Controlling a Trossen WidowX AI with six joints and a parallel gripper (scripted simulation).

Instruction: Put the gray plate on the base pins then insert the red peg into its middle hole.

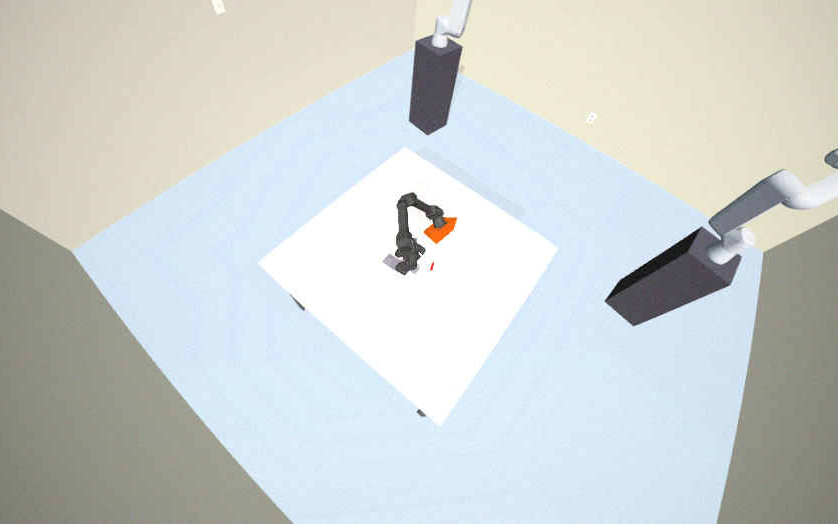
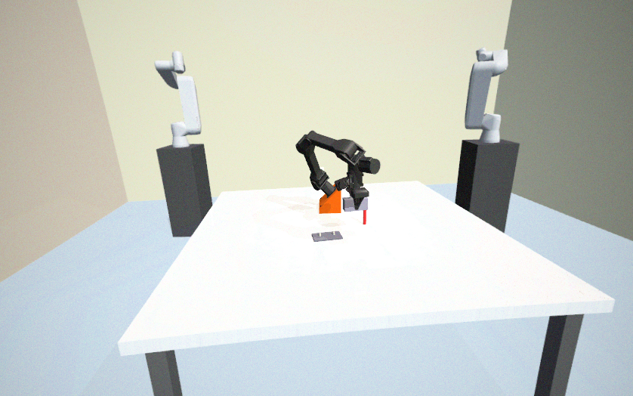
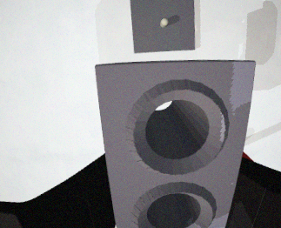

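My gripper (image 2: 356, 203) (image 3: 160, 150) is shut on the gray plate (image 2: 347, 204) (image 3: 121, 87) and holds it raised above the table. In the wrist view two of the plate's round holes show between the black fingers; its lower part is cut off. The dark gray base (image 1: 395, 262) (image 2: 326, 238) (image 3: 143, 39) lies flat on the table, to the left of the held plate in the exterior view. Its two pale pins stand bare; one pin (image 3: 163, 23) shows in the wrist view. The red peg (image 1: 432, 266) (image 2: 364, 218) stands upright on the table, apart from the base; only a sliver shows in the wrist view.
The arm's orange mount (image 1: 443, 232) (image 2: 329, 202) stands behind the base on the white table (image 1: 435, 351) (image 2: 358, 285). Two pale robot arms on dark pedestals (image 1: 433, 87) (image 1: 669, 279) (image 2: 181, 191) (image 2: 487, 187) stand beyond the table.
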